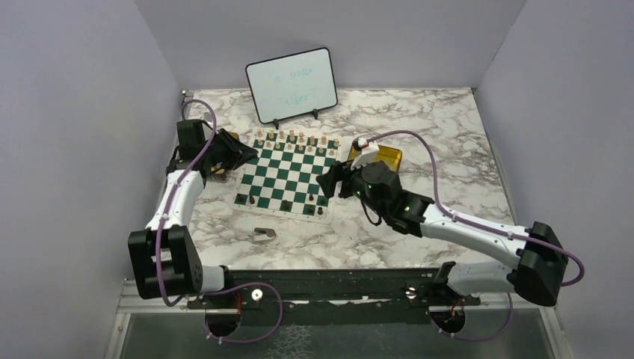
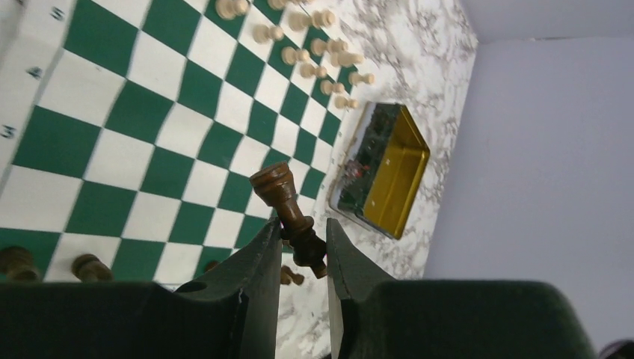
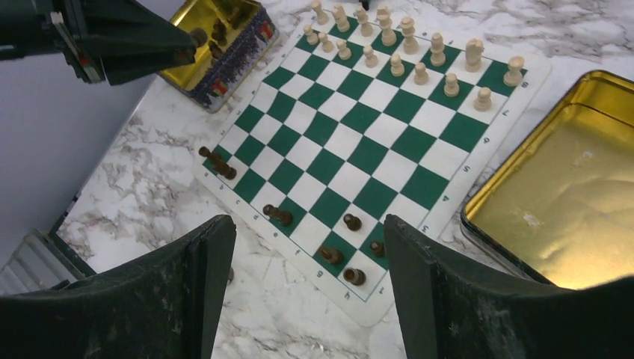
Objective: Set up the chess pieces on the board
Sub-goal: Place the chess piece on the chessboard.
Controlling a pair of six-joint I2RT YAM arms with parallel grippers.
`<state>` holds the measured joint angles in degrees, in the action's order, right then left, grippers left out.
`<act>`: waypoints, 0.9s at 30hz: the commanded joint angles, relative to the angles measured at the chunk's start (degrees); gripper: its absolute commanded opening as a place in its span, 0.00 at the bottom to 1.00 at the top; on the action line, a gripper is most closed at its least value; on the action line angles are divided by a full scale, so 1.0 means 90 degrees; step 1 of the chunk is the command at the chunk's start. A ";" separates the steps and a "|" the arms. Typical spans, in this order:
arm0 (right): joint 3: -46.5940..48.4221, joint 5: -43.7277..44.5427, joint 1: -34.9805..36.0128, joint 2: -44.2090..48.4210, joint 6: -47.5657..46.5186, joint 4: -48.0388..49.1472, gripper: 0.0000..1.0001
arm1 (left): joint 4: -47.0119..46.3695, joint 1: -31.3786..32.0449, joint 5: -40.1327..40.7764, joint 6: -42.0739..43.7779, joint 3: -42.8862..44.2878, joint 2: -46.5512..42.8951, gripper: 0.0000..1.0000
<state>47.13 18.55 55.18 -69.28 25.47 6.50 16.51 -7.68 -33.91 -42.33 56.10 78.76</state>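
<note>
there, dark brown piece, head pinched in left end effector, base pointing outward; right end effector spread

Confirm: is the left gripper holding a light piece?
No, the left gripper is shut on a dark piece, plainly brown in the left wrist view.

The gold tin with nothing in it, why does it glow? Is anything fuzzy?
Right wrist view: the empty gold tin mirrors the light, so its floor shines pale. Left wrist view: the dark piece in the left gripper is sharp, the far light pieces slightly fuzzy. Top view: the whiteboard is bright, its writing faint.
</note>
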 commanded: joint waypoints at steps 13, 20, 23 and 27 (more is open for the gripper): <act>0.0677 -0.1213 0.0101 -0.1837 -0.2194 0.3247 0.71 | -0.1335 0.0683 -0.0794 -0.1652 -0.1103 -0.1418 0.19; 0.1094 -0.1080 0.0275 -0.2372 -0.1999 0.3612 0.69 | -0.1540 0.0736 -0.0788 -0.1827 -0.1312 -0.1585 0.19; 0.1270 -0.0972 0.0304 -0.2611 -0.1705 0.3612 0.68 | -0.1624 0.0736 -0.0793 -0.1900 -0.1365 -0.1618 0.19; 0.1478 -0.0986 0.0366 -0.2911 -0.1557 0.3638 0.68 | -0.1669 0.0746 -0.0838 -0.1946 -0.1389 -0.1644 0.19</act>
<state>58.08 9.32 57.69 -93.01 9.65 36.45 4.05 -1.26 -39.66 -58.70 44.14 65.63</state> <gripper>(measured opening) 0.684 0.251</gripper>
